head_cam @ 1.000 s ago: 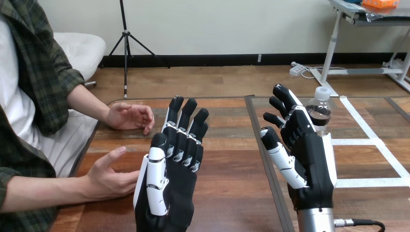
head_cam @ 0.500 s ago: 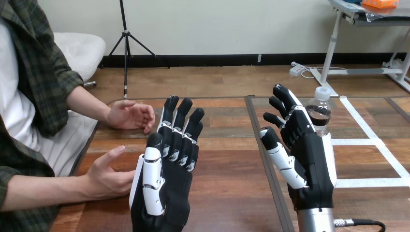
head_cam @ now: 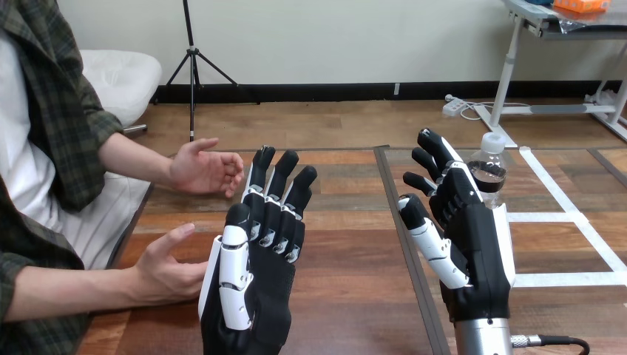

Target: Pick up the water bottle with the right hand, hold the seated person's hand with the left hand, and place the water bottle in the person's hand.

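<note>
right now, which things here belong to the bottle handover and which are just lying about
For the job: clear plastic water bottle with white cap, black-and-white right hand, black-and-white left hand, the person's farther hand, the person's nearer hand.
Just there: white tape lines, brown wooden table.

Wooden worktop (head_cam: 355, 244) of brown planks, with a dark rim and a rounded far-left corner. A dark seam (head_cam: 403, 222) runs from near to far, right of centre, dividing it into two panels. On the right panel: white tape lines (head_cam: 562, 217) forming a grid and, towards the far side, an upright clear water bottle (head_cam: 488, 174) with a white cap, its base hidden
</note>
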